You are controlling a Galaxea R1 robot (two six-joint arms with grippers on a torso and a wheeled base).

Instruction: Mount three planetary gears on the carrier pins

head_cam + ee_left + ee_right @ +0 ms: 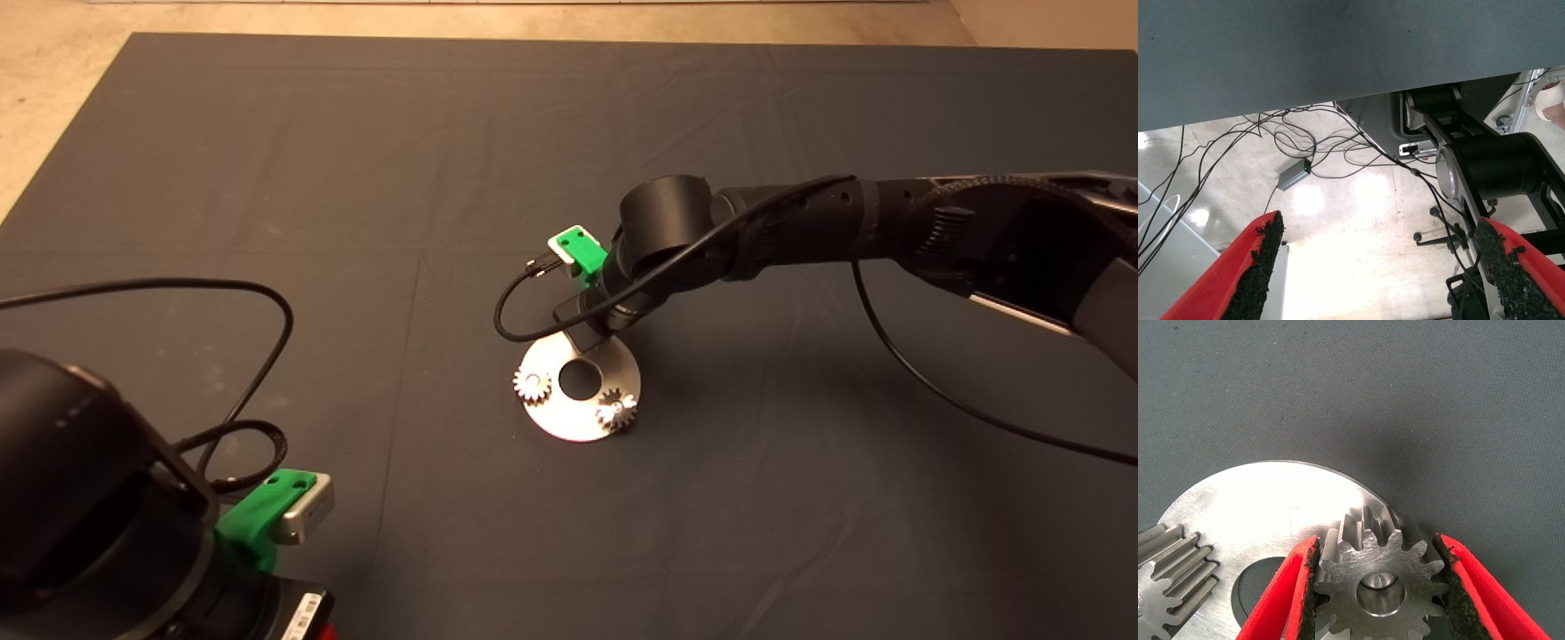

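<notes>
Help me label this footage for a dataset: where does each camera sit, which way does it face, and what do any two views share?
Head view: above the mat, looking down; both black arms show, the right end effector hidden behind its wrist over the disc.
Left wrist view: on the parked left arm, facing past the mat edge to floor cables; left end effector fingers apart.
Right wrist view: on the right wrist, facing down; right end effector grips the third gear on a pin.
Shared: head and right wrist views both show the disc.

Mat [267,178]: dark grey, creased, covers the table.
Floor [1351,220]: pale, glossy, with bright light glare.
Cables [1271,137]: black, tangled across the floor.
Box [1295,175]: small, grey, among cables.
</notes>
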